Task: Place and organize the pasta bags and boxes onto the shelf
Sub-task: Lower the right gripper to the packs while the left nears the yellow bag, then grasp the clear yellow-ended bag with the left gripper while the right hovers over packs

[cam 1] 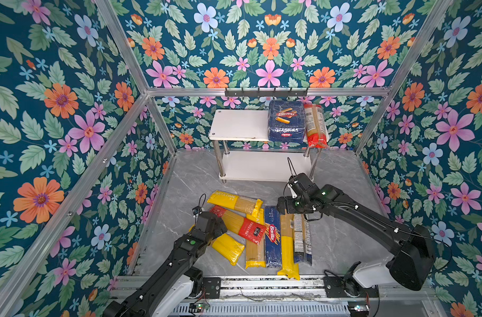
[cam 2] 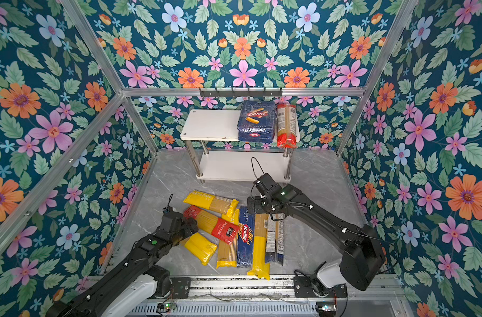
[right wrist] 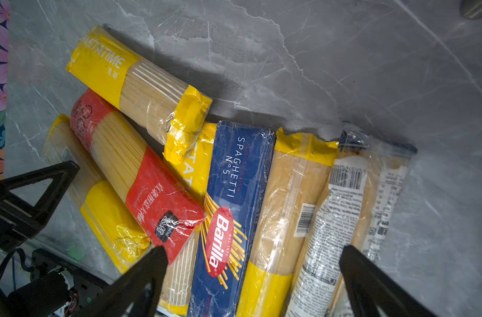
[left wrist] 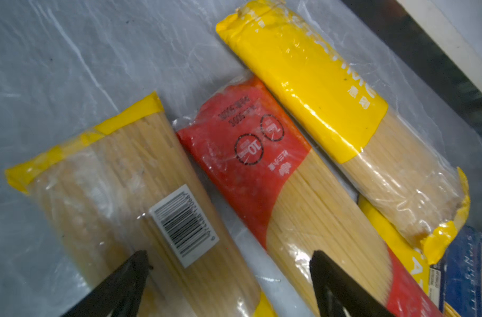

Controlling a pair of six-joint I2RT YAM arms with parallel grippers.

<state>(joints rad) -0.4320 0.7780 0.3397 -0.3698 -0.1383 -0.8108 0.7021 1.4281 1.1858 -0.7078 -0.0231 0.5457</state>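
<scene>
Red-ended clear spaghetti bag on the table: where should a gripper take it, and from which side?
Probably pinch the red-ended clear spaghetti bag across its narrow middle from above: it lies flat and diagonal, over neighbouring yellow-ended bags, long edges exposed.

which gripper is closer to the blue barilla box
Right. The right gripper hovers over the far end of the Barilla box; the left gripper hovers left of it, over the yellow-ended bag and red-ended bag.
</scene>
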